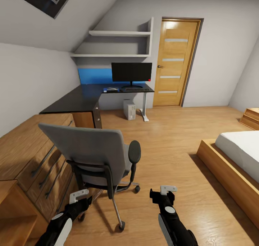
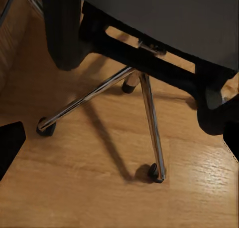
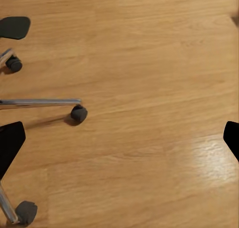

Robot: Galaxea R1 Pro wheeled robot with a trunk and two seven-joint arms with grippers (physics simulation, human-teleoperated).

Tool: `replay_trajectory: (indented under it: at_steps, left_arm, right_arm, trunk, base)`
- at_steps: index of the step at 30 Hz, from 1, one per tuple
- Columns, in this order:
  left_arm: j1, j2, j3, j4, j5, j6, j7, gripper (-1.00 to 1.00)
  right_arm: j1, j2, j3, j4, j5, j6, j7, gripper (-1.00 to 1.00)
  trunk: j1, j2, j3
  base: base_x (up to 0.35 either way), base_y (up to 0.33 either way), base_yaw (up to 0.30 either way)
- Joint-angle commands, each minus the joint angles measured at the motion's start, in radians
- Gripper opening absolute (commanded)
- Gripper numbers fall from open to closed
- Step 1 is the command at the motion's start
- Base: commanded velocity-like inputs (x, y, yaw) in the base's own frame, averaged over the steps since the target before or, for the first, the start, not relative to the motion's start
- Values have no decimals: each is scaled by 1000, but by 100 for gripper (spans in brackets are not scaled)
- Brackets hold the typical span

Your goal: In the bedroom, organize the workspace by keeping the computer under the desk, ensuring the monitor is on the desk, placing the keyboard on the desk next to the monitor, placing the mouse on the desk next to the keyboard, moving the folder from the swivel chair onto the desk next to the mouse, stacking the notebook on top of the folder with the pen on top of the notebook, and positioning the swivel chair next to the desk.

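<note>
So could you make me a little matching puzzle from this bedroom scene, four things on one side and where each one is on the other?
Things:
1. monitor
2. computer
3. swivel chair
4. bed

Places:
A. on the floor under the desk
B. by the wooden drawers, just ahead of the robot's grippers
C. on the desk's far end, near the door
D. along the room's right side

Pairs: 1-C, 2-A, 3-B, 4-D

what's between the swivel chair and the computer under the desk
Bare wooden floor, seen in the head view. Nothing stands between the swivel chair and the computer under the desk.
</note>
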Motion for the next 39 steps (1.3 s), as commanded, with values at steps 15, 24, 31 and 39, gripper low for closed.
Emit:
replay_trajectory:
  at_steps: [15, 24, 31, 39]
  left_arm:
    - [-47, -5, -3, -40, 12, 38, 67, 100]
    - [-47, -5, -3, -25, 14, 2, 60, 100]
    - [-47, -5, -6, 100, 11, -123, 58, 100]
    - [-47, -6, -13, 162, 10, -249, 57, 100]
  right_arm:
    - [-1, 0, 32, -119, 6, 62, 5, 100]
    - [-1, 0, 136, -117, 8, -36, 1, 100]
    - [-1, 0, 155, -25, 8, -145, 2, 100]
    - [-1, 0, 157, 127, 12, -334, 0, 100]
  trunk:
    - [58, -106, -48]
    - [92, -169, -76]
    - [119, -218, -98]
    - [150, -274, -123]
  base:
    - [0, 0, 0]
    - [0, 0, 0]
    - [0, 0, 0]
    - [0, 0, 0]
